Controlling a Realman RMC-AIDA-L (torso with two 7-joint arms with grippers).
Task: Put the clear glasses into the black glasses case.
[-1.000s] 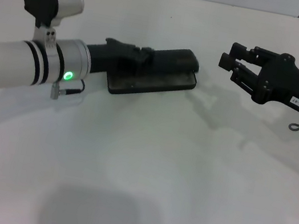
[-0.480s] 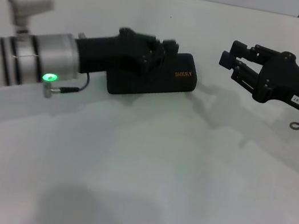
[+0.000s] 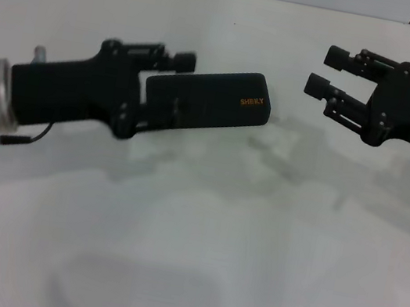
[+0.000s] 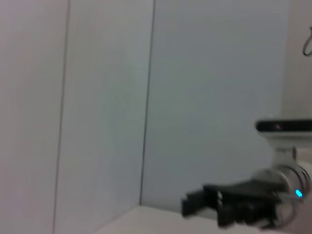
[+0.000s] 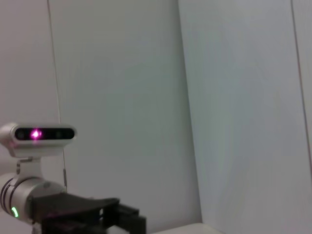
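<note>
Case below my left fingers, long axis running left to right.
Black rectangular hard glasses case (image 3: 210,100) lies shut on the white tabletop (image 3: 196,247); my left gripper (image 3: 172,80), fingers spread, hovers well above its left end, while my right gripper (image 3: 324,71), also spread, hangs well off its right end.

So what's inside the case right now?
Cannot tell. The case lies shut on the table, orange lettering up, so its inside is hidden. No glasses show anywhere. The left gripper is well above its left end.
</note>
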